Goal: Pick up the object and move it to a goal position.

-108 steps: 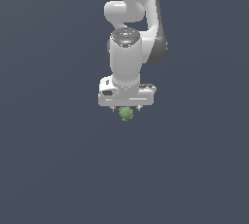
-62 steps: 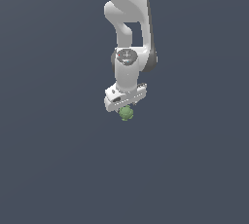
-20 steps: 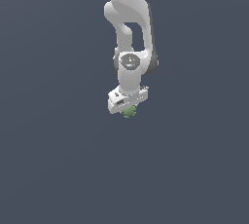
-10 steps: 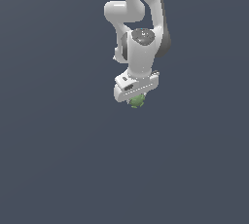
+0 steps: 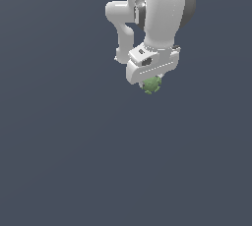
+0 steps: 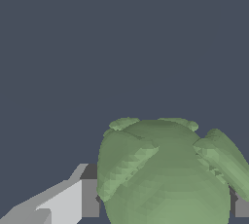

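Observation:
The object, a bumpy round green lump [image 5: 152,85], hangs just under my white gripper [image 5: 150,83] in the exterior view, high up and toward that view's right. The gripper is shut on it and the hand hides its upper part. In the wrist view the green lump [image 6: 165,174] fills the near part of the picture between the two fingers; one finger [image 6: 73,201] shows beside it, the other finger [image 6: 240,206] only at the picture's edge. No goal marker shows.
The white arm [image 5: 165,9] reaches down from the top of the exterior view. Behind and below it is only a plain dark grey-blue surface [image 5: 74,161].
The arm has carried the green lump up and toward the exterior view's right, and the hand has turned. The lump stays held in the gripper.

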Controlling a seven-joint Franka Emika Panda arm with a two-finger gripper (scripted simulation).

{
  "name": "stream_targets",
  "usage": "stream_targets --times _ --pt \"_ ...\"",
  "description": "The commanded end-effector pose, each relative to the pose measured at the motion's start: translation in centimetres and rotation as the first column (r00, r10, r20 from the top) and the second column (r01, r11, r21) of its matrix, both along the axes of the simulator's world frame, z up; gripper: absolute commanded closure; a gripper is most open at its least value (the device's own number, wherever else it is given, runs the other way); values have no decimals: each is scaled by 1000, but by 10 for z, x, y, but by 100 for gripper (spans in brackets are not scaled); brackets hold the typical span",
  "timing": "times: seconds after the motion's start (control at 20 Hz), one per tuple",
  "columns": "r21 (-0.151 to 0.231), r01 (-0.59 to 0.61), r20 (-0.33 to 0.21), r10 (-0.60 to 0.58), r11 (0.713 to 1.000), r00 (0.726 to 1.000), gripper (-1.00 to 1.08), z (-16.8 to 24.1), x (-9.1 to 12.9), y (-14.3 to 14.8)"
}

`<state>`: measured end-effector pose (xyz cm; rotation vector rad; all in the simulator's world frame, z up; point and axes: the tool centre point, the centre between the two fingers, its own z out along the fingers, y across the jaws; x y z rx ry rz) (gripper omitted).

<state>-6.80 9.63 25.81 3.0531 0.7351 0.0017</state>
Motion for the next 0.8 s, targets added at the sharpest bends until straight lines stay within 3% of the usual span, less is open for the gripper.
stream_targets --times 0.0,0.35,0.75 --pt "0 0 -1 0 1000 1000 108 23 -1 9" --pt "1 1 -1 -1 1000 1000 108 68 0 27" --pt "1 1 -1 -1 1000 1000 108 87 2 35"
